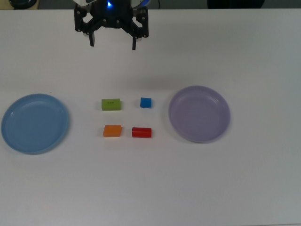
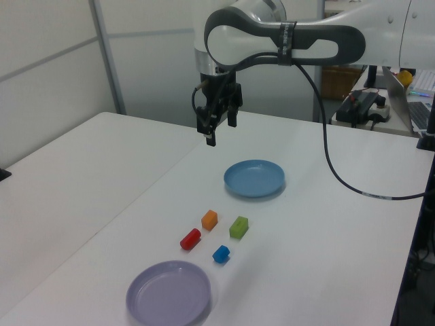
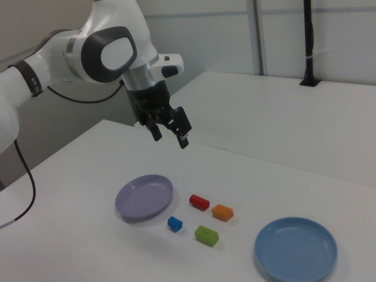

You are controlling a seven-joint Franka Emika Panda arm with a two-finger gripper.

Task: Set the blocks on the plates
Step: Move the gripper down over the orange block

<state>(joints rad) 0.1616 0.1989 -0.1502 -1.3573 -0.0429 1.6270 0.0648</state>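
Observation:
Four blocks lie on the white table between two plates. The green block [image 1: 111,104] and blue cube [image 1: 146,102] form the far row in the top view; the orange block [image 1: 112,131] and red block [image 1: 141,132] form the near row. The light blue plate [image 1: 35,123] is at the top view's left, the lavender plate [image 1: 199,113] at its right; both hold nothing. My gripper [image 1: 113,45] hangs open high above the table, beyond the blocks, with nothing between its fingers. The same gripper [image 2: 215,133] [image 3: 171,140] appears in both side views.
A black cable [image 2: 340,170] trails from the arm over the table's edge in the left view. A black post [image 3: 309,41] stands on the far table in the right view. Equipment [image 2: 363,105] sits behind the table.

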